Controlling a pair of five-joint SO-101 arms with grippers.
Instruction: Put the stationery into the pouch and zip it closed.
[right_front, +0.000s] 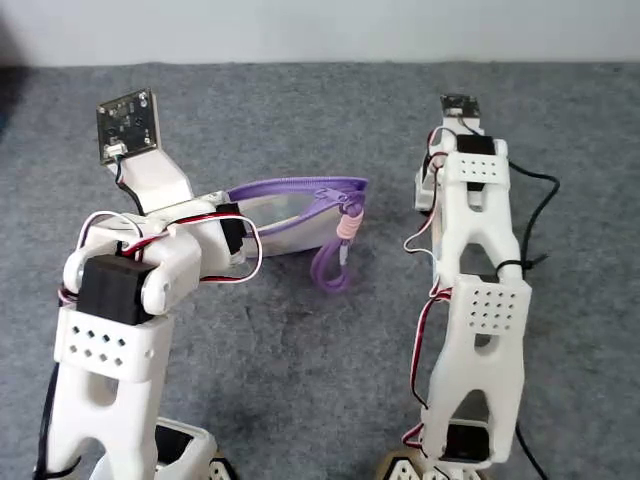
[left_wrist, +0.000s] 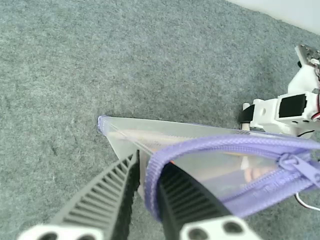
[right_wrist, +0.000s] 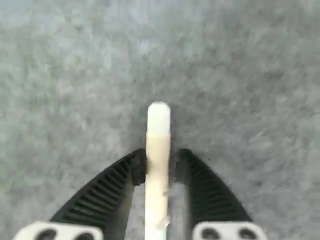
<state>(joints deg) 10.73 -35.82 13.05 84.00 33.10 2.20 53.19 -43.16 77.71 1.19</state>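
Note:
A clear pouch (right_front: 290, 215) with a purple zipper lies left of the table's middle. Its slider (right_front: 350, 205) carries a purple loop (right_front: 330, 268) and sits at the end nearest the other arm. My left gripper (left_wrist: 147, 162) is shut on the pouch's zipper edge (left_wrist: 210, 150) at the opposite end. Pale stationery shows through the clear side (left_wrist: 215, 172). My right gripper (right_wrist: 159, 160) is closing around a cream-white stick (right_wrist: 159, 125) with a whiter tip, down at the bare carpet. In the high view the right gripper (right_front: 430, 188) is to the right of the pouch, apart from it.
Grey carpet (right_front: 300, 110) covers the whole table. The left arm's camera board (right_front: 128, 125) sticks up at the back left. Cables (right_front: 535, 215) hang beside the right arm. Open carpet lies between the two arms and behind the pouch.

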